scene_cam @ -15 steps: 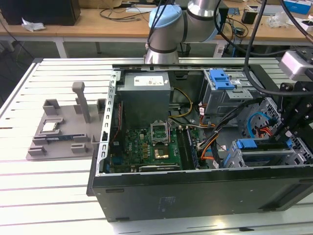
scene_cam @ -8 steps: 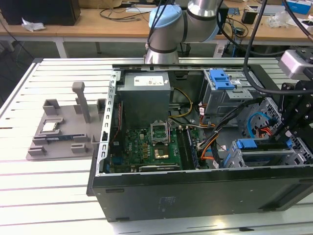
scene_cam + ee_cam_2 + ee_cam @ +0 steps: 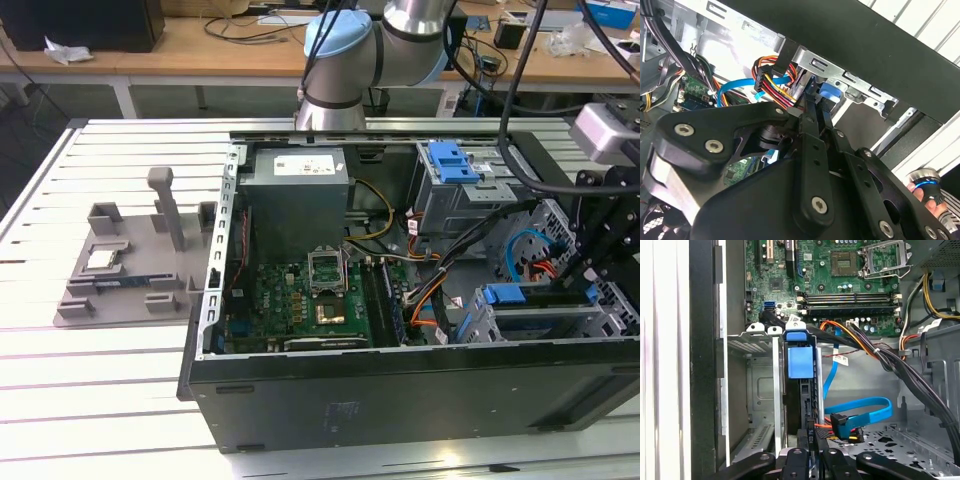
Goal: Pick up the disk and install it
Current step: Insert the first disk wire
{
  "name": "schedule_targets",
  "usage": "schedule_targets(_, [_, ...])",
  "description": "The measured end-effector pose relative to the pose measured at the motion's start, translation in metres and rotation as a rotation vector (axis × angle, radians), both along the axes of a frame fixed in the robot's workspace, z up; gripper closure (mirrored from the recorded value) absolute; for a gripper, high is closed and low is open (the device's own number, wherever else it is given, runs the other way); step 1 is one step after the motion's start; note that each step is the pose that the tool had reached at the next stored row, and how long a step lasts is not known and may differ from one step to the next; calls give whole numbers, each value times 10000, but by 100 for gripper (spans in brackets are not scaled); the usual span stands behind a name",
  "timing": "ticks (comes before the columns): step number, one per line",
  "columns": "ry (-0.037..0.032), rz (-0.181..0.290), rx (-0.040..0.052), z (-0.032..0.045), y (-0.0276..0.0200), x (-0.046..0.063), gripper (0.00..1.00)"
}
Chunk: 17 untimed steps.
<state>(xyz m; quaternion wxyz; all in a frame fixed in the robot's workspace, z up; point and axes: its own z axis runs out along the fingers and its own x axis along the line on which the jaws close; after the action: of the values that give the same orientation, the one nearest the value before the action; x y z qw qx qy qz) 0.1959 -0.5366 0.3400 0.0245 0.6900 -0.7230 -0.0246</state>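
Observation:
The disk [image 3: 801,361] stands on edge in a slot of the grey drive cage [image 3: 756,390] at the case's front corner, its blue caddy end facing the motherboard. In the exterior view the disk [image 3: 503,295] lies in that cage at the right, under the black gripper [image 3: 592,282]. My gripper [image 3: 810,436] reaches down onto the disk's dark edge, and both thin fingers press close against it. In the second wrist view the fingers [image 3: 816,112] converge on the blue caddy [image 3: 829,94] beside the cage wall. The gripper is shut on the disk.
The open computer case [image 3: 400,390] lies on a slatted white table. Inside are a motherboard [image 3: 300,300], a grey power-supply box [image 3: 297,195] and an upper cage with a blue bracket [image 3: 455,160]. Cable bundles [image 3: 900,370] and a blue cable [image 3: 860,410] run close by. A grey fixture [image 3: 130,265] sits at the left.

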Motion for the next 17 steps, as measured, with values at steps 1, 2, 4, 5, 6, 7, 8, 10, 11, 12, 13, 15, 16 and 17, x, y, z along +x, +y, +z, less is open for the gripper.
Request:
schedule_targets(1, [1, 1, 31, 28, 0, 0, 83])
schedule_targets(2, [-1, 1, 33, 57, 0, 0, 83])
schedule_targets(4, [0, 1, 168, 64, -12, 0, 83])
schedule_targets(5, [1, 2, 250, 55, -24, 1, 83])
schedule_targets(6, [2, 2, 267, 50, -28, 1, 83])
schedule_targets(7, [5, 1, 290, 39, -32, 0, 83])
schedule_targets(8, [7, 0, 300, 33, -33, 0, 83])
schedule_targets(10, [9, 0, 310, 24, -35, 0, 83])
schedule_targets(11, [10, 1, 314, 18, -37, 0, 83])
schedule_targets(12, [12, 1, 315, 13, -40, 0, 83])
schedule_targets(13, [16, 1, 317, 7, -43, 0, 83])
schedule_targets(15, [23, 1, 328, -7, -48, 1, 83])
schedule_targets(16, [26, -1, 337, -13, -49, 2, 83])
schedule_targets(17, [28, -1, 334, -13, -49, 6, 83])
